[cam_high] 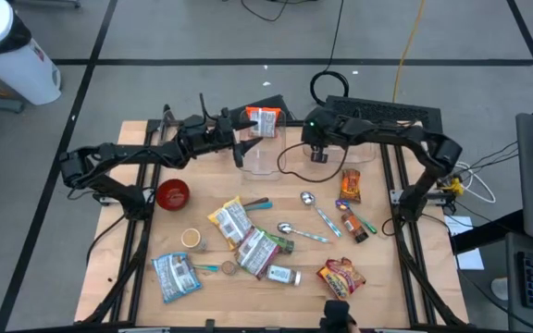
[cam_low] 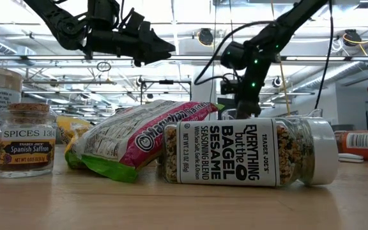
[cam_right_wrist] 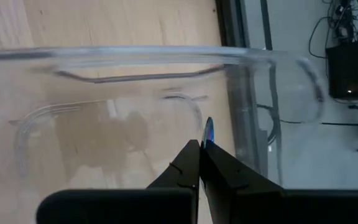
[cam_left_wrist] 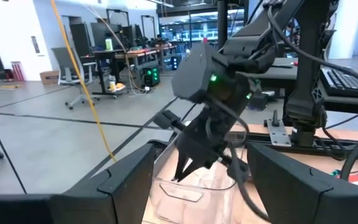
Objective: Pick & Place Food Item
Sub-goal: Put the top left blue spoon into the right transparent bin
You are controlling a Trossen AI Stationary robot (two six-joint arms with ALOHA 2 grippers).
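1. The left gripper [cam_high: 239, 153] hangs above the table at the left side of the clear container [cam_high: 271, 157]. In its own wrist view its two dark fingers [cam_left_wrist: 129, 180] stand wide apart with nothing between them.
2. The right gripper [cam_high: 317, 155] hangs at the container's right side, pointing down. Its fingers [cam_right_wrist: 191, 158] are pressed tight together over the container's floor. A thin bluish sliver shows at their tips – I cannot tell what it is.
3. The wooden table [cam_high: 137, 231] holds everything, and both arms reach in from its sides.
4. The clear container sits at the far middle of the table, between the two grippers. I see bare wood through its floor.
5. All but one of the food items lie outside the container:
   - an orange-and-white packet [cam_high: 264, 121] lies in the container's far end;
   - a brown snack bag [cam_high: 351, 185] lies near the right gripper;
   - a blue packet [cam_high: 176, 275] lies at the near left;
   - a red packet [cam_high: 340, 276] lies at the near right;
   - a pink-and-green bag [cam_low: 139, 137] lies in the middle, touching the bagel seasoning jar [cam_low: 248, 153], which lies on its side.
6. A red bowl [cam_high: 172, 193] sits left of centre.
7. A small saffron jar [cam_low: 23, 140] stands upright – well left of the seasoning jar in the low view.
8. Two spoons [cam_high: 308, 198] lie in the middle, right of the pink-and-green bag.
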